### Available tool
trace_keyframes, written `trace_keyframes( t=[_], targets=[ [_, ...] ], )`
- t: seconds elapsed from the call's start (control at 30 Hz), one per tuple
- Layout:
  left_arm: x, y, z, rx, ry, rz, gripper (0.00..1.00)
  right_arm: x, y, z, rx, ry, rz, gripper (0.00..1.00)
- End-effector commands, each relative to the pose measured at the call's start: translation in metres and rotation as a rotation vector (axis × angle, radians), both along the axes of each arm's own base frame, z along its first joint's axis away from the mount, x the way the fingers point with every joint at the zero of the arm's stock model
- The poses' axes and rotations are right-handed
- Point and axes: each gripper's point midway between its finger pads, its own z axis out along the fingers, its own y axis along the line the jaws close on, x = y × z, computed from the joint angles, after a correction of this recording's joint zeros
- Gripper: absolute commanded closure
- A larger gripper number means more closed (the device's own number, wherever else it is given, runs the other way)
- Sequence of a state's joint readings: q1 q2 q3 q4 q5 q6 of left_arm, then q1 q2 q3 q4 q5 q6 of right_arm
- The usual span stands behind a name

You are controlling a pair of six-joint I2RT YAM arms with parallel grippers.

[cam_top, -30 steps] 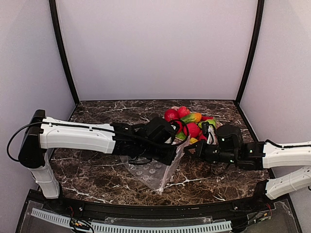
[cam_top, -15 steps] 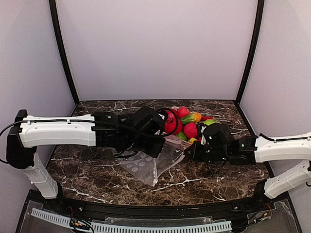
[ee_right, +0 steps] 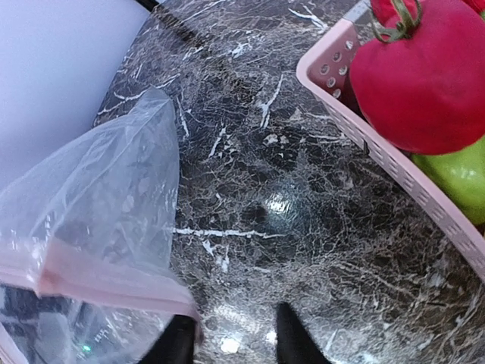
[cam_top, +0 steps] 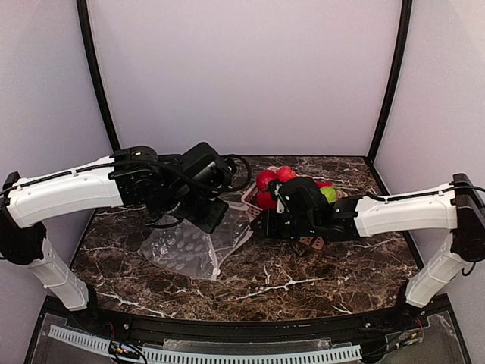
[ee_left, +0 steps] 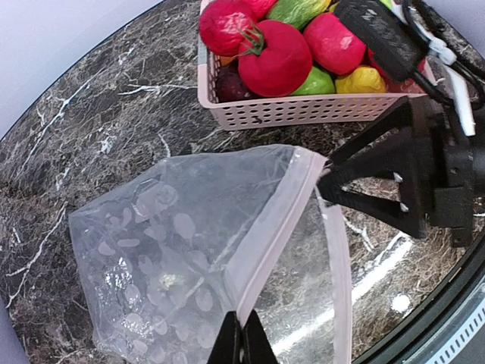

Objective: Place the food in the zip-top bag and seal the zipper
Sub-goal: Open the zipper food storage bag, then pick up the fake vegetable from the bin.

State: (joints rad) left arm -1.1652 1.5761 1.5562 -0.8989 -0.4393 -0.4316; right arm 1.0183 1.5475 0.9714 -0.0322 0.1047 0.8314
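The food, glossy red toy fruits among green and yellow ones, is piled in a pink lattice basket, seen at the back middle in the top view. The clear dotted zip-top bag lies left of the basket, its mouth parted. My left gripper is shut on the pale pink zipper. My right gripper is open at the bag's mouth corner. Its left finger touches the zipper strip, and only bare table shows between the fingers. No food shows inside the bag.
The basket stands just right of my right gripper, a big red fruit at its near corner. The dark marble table is ringed by pale walls. A gap parts the two grippers.
My left arm has swung back and to the left, dragging the bag left across the table. My right arm has followed leftward, past the front of the basket.
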Motion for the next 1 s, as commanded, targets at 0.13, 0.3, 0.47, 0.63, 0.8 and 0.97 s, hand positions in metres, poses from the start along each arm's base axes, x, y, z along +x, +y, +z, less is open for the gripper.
trace_keyframes(
  t=[0.13, 0.3, 0.47, 0.63, 0.8, 0.97],
  targets=[
    [0.032, 0.038, -0.002, -0.03, 0.048, -0.004, 0.99, -0.009, -0.02, 0.027, -0.012, -0.078, 0.04, 0.24],
    [0.061, 0.041, -0.006, -0.006, 0.041, -0.034, 0.99, -0.003, -0.056, 0.038, -0.072, -0.073, -0.028, 0.13],
    [0.083, 0.052, -0.012, -0.014, 0.026, -0.026, 0.99, 0.021, -0.081, 0.051, -0.112, -0.087, -0.088, 0.06],
    [0.094, 0.053, -0.019, -0.079, 0.002, -0.051, 0.99, 0.055, -0.087, 0.05, -0.152, -0.074, -0.124, 0.05],
    [0.104, 0.065, -0.034, -0.09, 0.019, -0.019, 0.99, 0.086, -0.073, 0.046, -0.165, -0.061, -0.121, 0.05],
    [0.107, 0.07, -0.035, -0.116, -0.016, -0.023, 0.99, 0.11, -0.059, 0.042, -0.174, -0.058, -0.128, 0.05]
  ],
)
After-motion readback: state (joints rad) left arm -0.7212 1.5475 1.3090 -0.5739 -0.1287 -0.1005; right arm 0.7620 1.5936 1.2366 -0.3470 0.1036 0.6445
